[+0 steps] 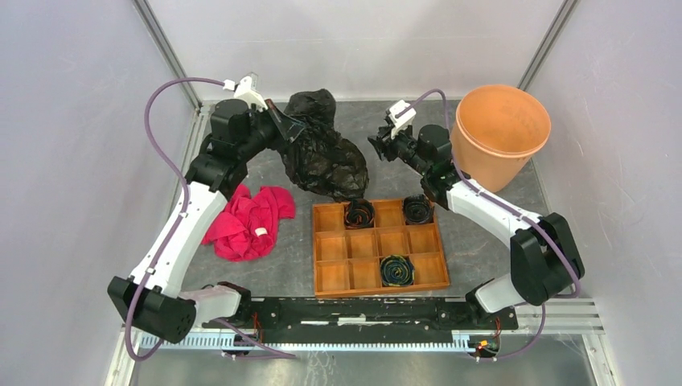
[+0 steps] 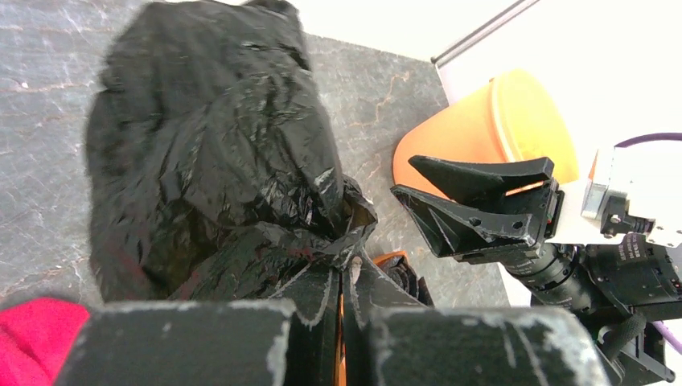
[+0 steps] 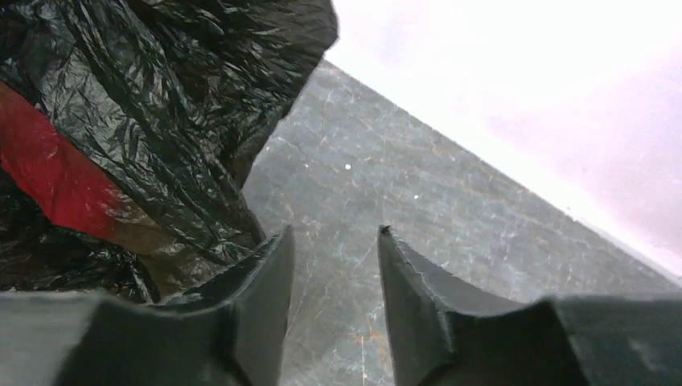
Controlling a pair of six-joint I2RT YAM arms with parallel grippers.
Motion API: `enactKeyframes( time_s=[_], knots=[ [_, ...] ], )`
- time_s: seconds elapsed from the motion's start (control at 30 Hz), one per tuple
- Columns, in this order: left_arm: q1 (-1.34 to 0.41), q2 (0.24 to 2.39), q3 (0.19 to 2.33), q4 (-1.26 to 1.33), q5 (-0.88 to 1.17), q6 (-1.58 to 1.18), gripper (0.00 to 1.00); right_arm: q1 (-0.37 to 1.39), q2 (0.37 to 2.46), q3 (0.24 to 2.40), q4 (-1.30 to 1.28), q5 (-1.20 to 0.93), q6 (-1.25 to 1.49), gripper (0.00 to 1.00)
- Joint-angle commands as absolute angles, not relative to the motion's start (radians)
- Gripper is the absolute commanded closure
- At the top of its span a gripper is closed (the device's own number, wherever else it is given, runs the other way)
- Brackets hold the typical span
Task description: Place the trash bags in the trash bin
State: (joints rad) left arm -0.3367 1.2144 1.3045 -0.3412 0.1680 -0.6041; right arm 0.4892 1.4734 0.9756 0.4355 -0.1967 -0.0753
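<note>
1. Nothing is in the bin yet. The black trash bag (image 1: 323, 157) hangs from the left gripper over the table's far side, well apart from the orange trash bin (image 1: 486, 170), which stands upright at the far right corner.
2. The left gripper (image 2: 342, 277) is pinched closed on a bunched fold at the bag's edge, so the grasp looks made. The carry and release remain.
3. The right gripper (image 3: 334, 241) is partly open and holds nothing. It sits between bag and bin, with the film just beside one finger.
</note>
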Motion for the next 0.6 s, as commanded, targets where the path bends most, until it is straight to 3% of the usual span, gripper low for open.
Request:
enactKeyframes(
  time_s=[0.0, 0.1, 0.2, 0.33, 0.43, 0.57],
  knots=[
    [-0.333, 1.253, 1.341, -0.379, 0.270, -0.590, 0.98, 0.505, 1.471, 0.947, 0.482, -0.219, -0.139, 0.44],
    [-0.333, 1.277, 1.386, -0.411, 0.336, -0.545, 0.98, 0.535, 1.502, 0.969, 0.513, -0.300, -0.223, 0.21],
    [-0.333, 1.291, 1.420, -0.437, 0.376, -0.510, 0.98, 0.537, 1.569, 1.000, 0.527, -0.430, -0.242, 0.13],
    [-0.332, 1.299, 1.433, -0.449, 0.448, -0.460, 0.98, 0.542, 1.648, 1.030, 0.589, -0.607, -0.231, 0.10],
    [-0.333, 1.305, 1.439, -0.470, 0.477, -0.431, 0.98, 0.549, 1.714, 1.119, 0.529, -0.712, -0.233, 0.13],
    [-0.332, 1.313, 1.451, -0.502, 0.486, -0.398, 0.98, 0.556, 1.745, 1.129, 0.572, -0.679, -0.215, 0.13]
  ],
)
